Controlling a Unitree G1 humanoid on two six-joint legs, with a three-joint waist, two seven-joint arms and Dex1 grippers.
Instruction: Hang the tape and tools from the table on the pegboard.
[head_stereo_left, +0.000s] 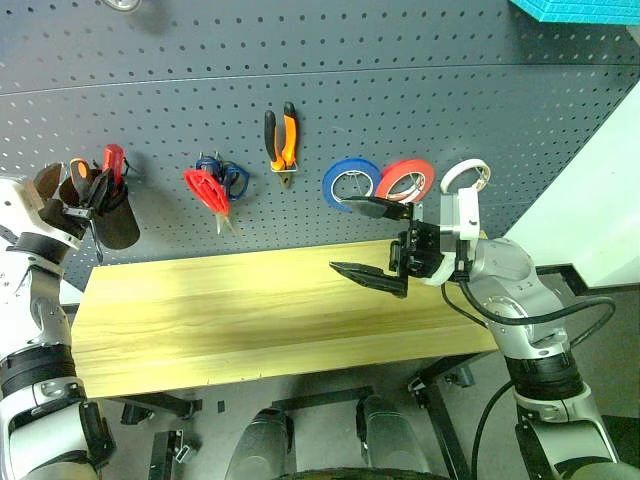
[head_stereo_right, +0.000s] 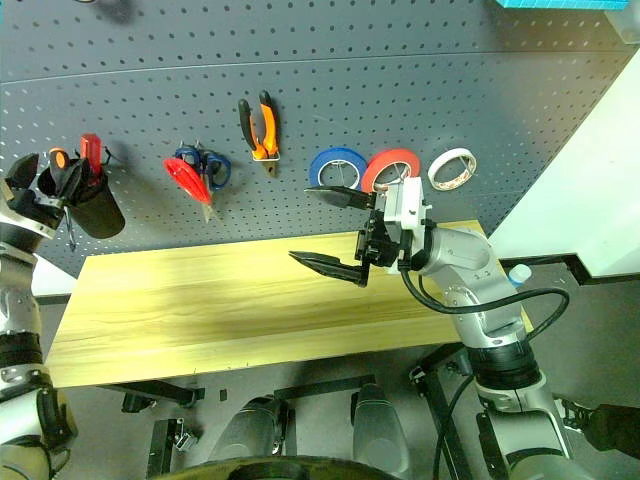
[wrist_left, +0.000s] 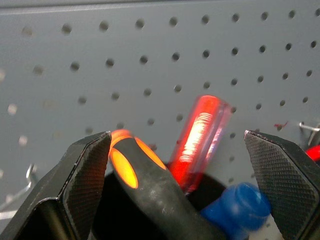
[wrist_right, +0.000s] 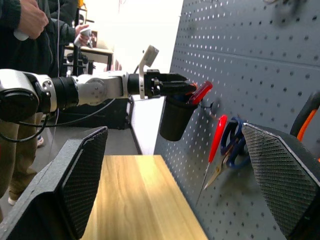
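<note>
— Here we see the left gripper (wrist_left: 187, 165) spread wide astride the screwdriver (wrist_left: 150, 185), handle-up in the black cup (head_stereo_left: 115, 222) on the pegboard (head_stereo_left: 400, 100).
— Right gripper (head_stereo_left: 372, 245) gapes empty over the bare table (head_stereo_left: 250, 310) — well apart.

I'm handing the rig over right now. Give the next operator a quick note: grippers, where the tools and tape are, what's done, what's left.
Left gripper: open, at the black cup holding the black-and-orange screwdriver.
Right gripper: open, empty, above the table.
On the pegboard: red-handled scissors, pliers, cream-white tape.
Done: all appear hung; no tools on the table.
Left: back the left arm away.
</note>
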